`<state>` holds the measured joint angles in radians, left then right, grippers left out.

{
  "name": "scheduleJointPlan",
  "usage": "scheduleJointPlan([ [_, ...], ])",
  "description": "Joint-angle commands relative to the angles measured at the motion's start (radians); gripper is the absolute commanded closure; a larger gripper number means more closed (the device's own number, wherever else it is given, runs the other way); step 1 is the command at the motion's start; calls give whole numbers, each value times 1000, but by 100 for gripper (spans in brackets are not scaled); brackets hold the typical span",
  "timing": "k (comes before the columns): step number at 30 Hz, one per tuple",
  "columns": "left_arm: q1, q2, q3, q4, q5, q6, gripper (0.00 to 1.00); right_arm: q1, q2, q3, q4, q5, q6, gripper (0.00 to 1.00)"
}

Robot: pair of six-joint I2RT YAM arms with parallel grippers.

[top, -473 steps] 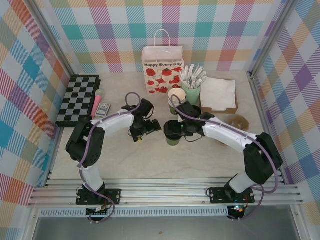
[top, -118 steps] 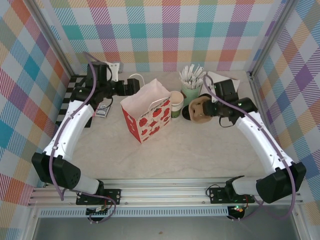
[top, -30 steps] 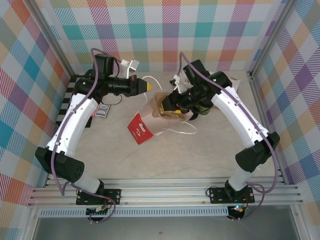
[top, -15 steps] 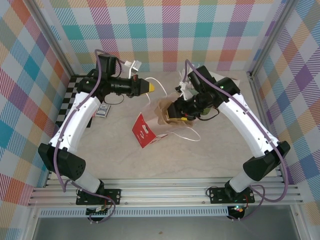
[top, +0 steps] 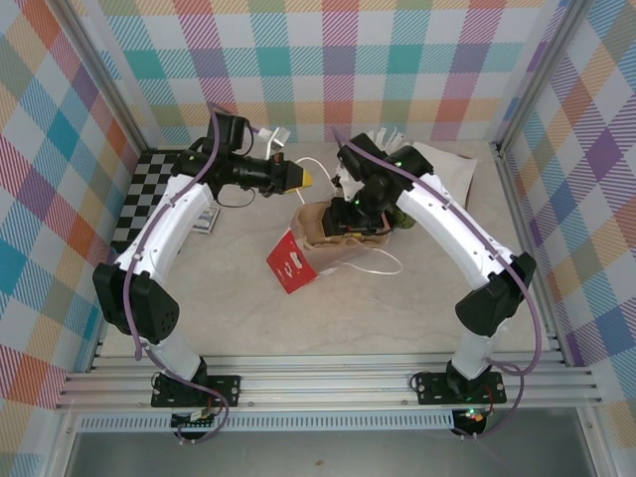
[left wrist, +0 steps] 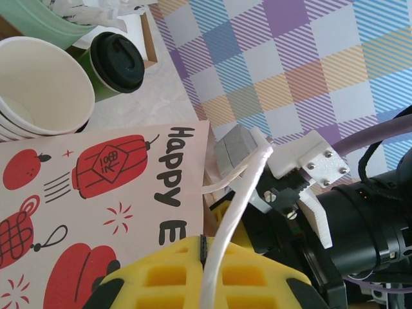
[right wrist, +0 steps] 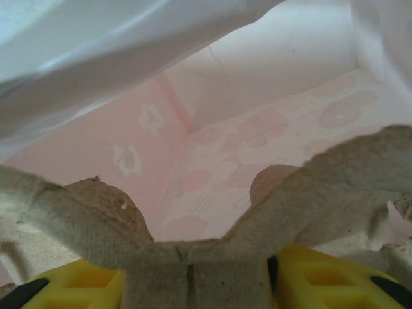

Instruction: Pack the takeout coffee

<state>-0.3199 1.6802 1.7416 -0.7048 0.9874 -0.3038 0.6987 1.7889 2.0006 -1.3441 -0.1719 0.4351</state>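
We see the left pincer (left wrist: 205,257) pinching the handle (left wrist: 243,187) of the bag (left wrist: 96,193); the right pincer (right wrist: 193,283) grips a carrier (right wrist: 193,251) inside the bag's mouth. The coffee (left wrist: 116,64) stands outside the bag.

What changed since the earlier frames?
The white paper bag came forward from the back wall and now leans, its handle pinched by the left gripper. The right gripper took the cardboard carrier and pushed it into the bag's mouth. The takeout coffee remains outside.
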Motion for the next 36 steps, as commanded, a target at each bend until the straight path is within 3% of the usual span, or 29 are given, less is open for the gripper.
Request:
scheduleJointPlan([
  [1,14,8,30,0,34,32,100,39,25,57,-57,116,-55,54],
  [8,44,58,82,-13,77,51,100,78,79,143,-70,141,-234,54],
  [13,39,95,103,-37,96,67,100,81,67,99,47,107,-301,56],
  [18,63,144,140,-101,129,91,100,42,104,134,-18,159,-347,57],
  [21,68,151,164,-121,143,112,100,20,145,132,-55,211,-351,57],
  [27,75,140,179,-141,149,151,99,17,190,155,-52,68,-273,57],
  [33,79,127,157,-102,196,137,99,22,128,108,33,71,-278,57],
  [35,79,126,158,-101,194,123,98,22,153,151,-6,65,-273,57],
  [36,80,119,159,-100,192,123,94,24,181,189,-54,75,-255,57],
])
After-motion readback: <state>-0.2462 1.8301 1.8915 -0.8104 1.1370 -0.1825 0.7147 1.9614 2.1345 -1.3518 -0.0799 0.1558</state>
